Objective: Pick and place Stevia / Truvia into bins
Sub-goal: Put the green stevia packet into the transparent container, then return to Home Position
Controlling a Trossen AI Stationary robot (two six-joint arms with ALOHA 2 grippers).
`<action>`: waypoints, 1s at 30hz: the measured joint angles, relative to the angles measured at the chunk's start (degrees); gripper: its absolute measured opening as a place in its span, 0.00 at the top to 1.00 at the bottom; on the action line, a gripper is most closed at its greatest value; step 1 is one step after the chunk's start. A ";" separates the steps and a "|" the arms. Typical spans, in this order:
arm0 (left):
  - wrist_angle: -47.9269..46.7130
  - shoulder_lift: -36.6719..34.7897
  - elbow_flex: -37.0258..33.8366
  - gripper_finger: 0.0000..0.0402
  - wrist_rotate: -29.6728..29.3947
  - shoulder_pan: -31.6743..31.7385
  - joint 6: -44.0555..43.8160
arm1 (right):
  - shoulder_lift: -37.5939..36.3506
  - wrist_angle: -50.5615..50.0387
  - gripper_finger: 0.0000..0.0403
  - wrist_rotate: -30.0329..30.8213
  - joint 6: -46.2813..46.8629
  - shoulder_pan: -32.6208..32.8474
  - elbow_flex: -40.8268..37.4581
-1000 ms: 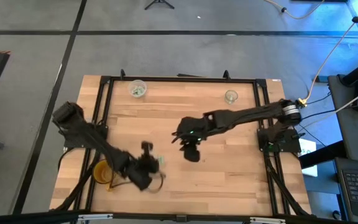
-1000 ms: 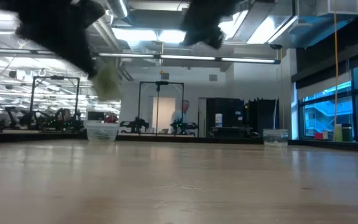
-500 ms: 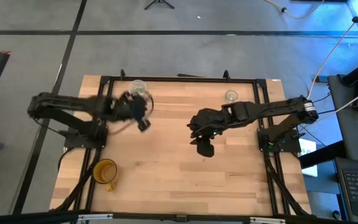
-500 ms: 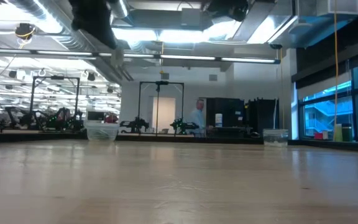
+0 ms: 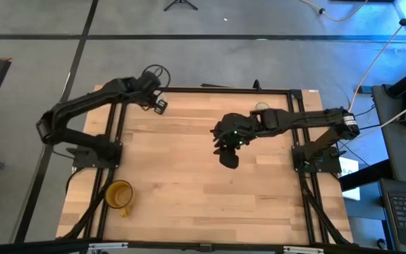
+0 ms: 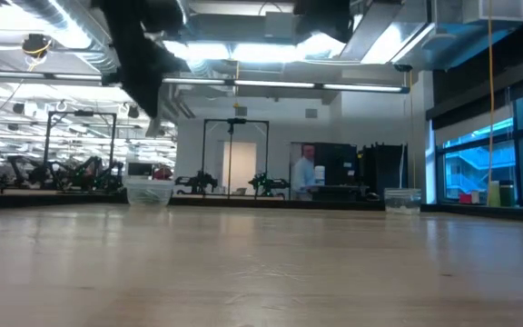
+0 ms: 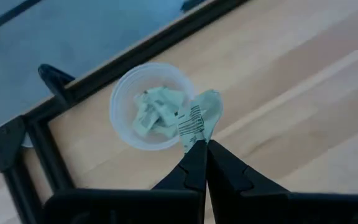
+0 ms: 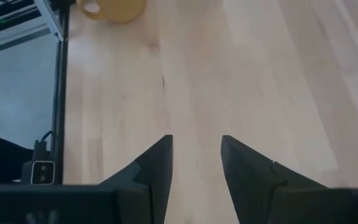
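Observation:
In the left wrist view my left gripper (image 7: 202, 144) is shut on one whitish, green-printed Stevia sachet (image 7: 199, 118), above the rim of the wide cloudy cup (image 7: 124, 124), which holds several sachets (image 7: 154, 107). From above, that gripper (image 5: 161, 107) is at the table's far left corner and covers the cup. My right gripper (image 5: 228, 156) hangs open over the bare middle of the table (image 8: 196, 140). The narrow clear cup (image 5: 260, 107) stands at the far edge, partly under the right arm. Both the cloudy cup (image 6: 149, 191) and the clear cup (image 6: 402, 198) show in the low view. My left gripper pinches the sachet between its two fingertips by one short end (image 7: 196, 138), coming from above and pointing down. The sachet is lifted clear and sticks out beyond the fingertips, slightly crumpled, with its free end (image 7: 209, 99) over the cup's rim.
A yellow-orange handled mug (image 5: 119, 194) stands near the table's near left corner and shows in the right wrist view as the mug (image 8: 114, 7). A black frame rail (image 7: 48, 155) runs along the table's edge beside the cloudy cup. A person (image 6: 307, 173) stands far back in the room.
My left gripper has swung from beside the mug at the near left, across the table to the far left corner, and now stands over the cloudy cup, still shut on the sachet. My right gripper has drifted slightly toward the far edge. The person in the background has walked right.

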 joint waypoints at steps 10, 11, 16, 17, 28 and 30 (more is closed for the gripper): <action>2.77 13.45 0.00 0.99 0.88 7.93 3.83 | 0.00 -0.07 0.65 -0.02 0.02 -1.57 0.00; 3.61 14.59 0.00 0.99 0.93 8.31 3.85 | 0.00 -0.08 0.65 -0.04 0.06 -1.57 0.00; 6.42 18.60 0.00 1.00 0.92 9.44 5.45 | 0.00 -0.50 0.65 -0.20 0.33 -1.54 0.00; 6.48 19.02 0.00 1.00 0.90 9.64 5.65 | -0.02 -0.61 0.65 -0.20 0.40 -1.54 0.00; 7.78 20.13 0.00 0.89 -1.97 10.06 8.35 | -0.02 -0.74 0.65 -0.17 1.64 -1.54 0.02; 7.75 20.13 0.00 0.86 -1.67 10.07 8.37 | -0.02 -0.74 0.65 -0.17 1.64 -1.54 0.02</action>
